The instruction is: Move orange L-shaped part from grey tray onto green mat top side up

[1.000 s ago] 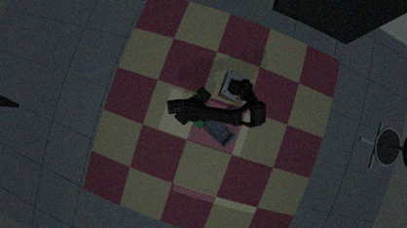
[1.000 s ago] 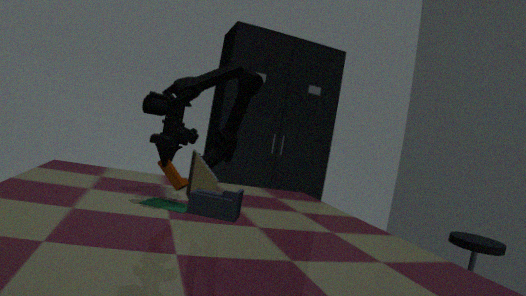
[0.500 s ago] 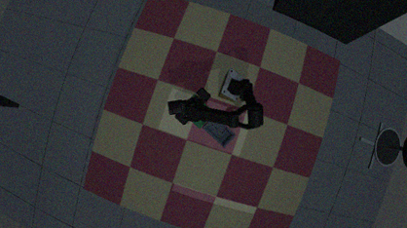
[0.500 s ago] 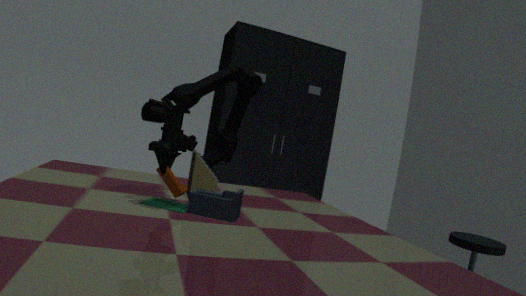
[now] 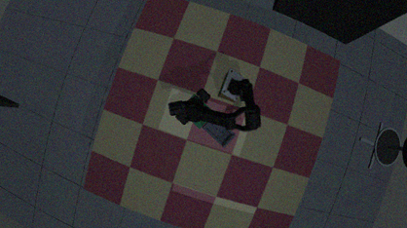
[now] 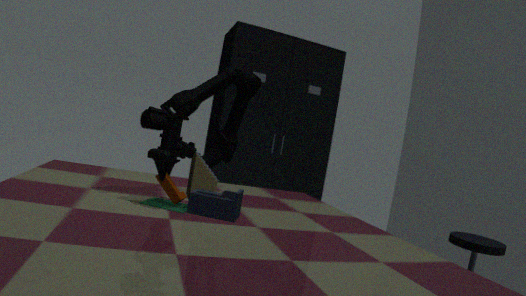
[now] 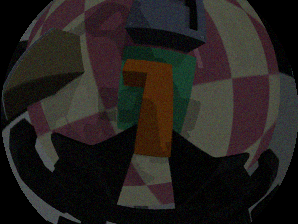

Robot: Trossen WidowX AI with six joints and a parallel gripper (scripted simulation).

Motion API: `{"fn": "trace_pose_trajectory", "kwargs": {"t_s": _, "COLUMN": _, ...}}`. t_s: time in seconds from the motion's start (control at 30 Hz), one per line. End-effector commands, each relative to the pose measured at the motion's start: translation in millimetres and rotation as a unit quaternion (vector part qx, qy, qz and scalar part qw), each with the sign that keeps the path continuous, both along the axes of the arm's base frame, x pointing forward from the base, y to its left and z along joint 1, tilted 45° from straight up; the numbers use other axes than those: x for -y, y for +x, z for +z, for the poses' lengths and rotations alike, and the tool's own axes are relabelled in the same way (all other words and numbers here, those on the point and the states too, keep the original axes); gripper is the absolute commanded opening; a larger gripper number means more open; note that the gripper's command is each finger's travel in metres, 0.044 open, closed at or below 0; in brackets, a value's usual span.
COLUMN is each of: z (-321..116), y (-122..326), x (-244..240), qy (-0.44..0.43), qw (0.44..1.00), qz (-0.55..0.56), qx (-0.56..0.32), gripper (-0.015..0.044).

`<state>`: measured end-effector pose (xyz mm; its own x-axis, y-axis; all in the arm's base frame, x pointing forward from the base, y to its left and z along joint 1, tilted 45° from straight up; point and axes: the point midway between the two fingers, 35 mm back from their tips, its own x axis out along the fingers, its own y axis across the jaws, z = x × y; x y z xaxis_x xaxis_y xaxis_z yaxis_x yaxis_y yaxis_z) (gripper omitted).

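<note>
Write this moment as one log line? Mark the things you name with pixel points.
fingers [image 6: 163, 176]: gripping | orange L-shaped part [image 6: 171, 189] [image 7: 158, 102]: tilted, above green mat [image 6: 161, 204] [image 7: 183, 85] | release: pending

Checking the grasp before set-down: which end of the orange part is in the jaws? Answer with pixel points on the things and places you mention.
The plain, straight end [image 6: 165, 183] [image 7: 154, 144], the higher one. The L-shaped end [image 6: 179, 197] [image 7: 152, 71], with its short side arm, slants down toward the green mat [image 5: 198, 125] [image 6: 159, 203] [image 7: 186, 67].

The black arm [image 5: 213, 115] (elbow bent) partly hides the grey tray [image 5: 219, 133].
</note>
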<state>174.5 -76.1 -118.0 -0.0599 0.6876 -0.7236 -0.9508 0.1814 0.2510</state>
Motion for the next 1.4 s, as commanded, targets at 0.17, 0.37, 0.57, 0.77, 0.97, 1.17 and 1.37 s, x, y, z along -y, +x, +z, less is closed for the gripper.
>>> {"fn": "trace_pose_trajectory", "kwargs": {"t_s": 0.17, "z": -3, "y": -1, "x": -4, "qy": 0.002, "qw": 1.000, "qz": -0.003, "qx": -0.001, "gripper": 0.0000}}
{"fn": "trace_pose_trajectory", "kwargs": {"t_s": 0.37, "z": -3, "y": -1, "x": -4, "qy": 0.001, "qw": 1.000, "qz": 0.000, "qx": -0.001, "gripper": 0.0000}}
{"fn": "trace_pose_trajectory", "kwargs": {"t_s": 0.57, "z": -3, "y": -1, "x": -4, "qy": 0.001, "qw": 1.000, "qz": 0.000, "qx": -0.001, "gripper": 0.0157}}
{"fn": "trace_pose_trajectory", "kwargs": {"t_s": 0.77, "z": 7, "y": 2, "x": 9, "qy": 0.000, "qw": 1.000, "qz": -0.001, "qx": -0.001, "gripper": 0.0315}}
{"fn": "trace_pose_trajectory", "kwargs": {"t_s": 0.97, "z": 59, "y": 4, "x": 56, "qy": 0.001, "qw": 1.000, "qz": -0.003, "qx": -0.001, "gripper": 0.0400}}
{"fn": "trace_pose_trajectory", "kwargs": {"t_s": 1.17, "z": 61, "y": 4, "x": 58, "qy": 0.001, "qw": 1.000, "qz": -0.003, "qx": -0.001, "gripper": 0.0400}}
{"fn": "trace_pose_trajectory", "kwargs": {"t_s": 1.37, "z": 56, "y": 5, "x": 55, "qy": 0.001, "qw": 1.000, "qz": -0.006, "qx": 0.000, "gripper": 0.0400}}
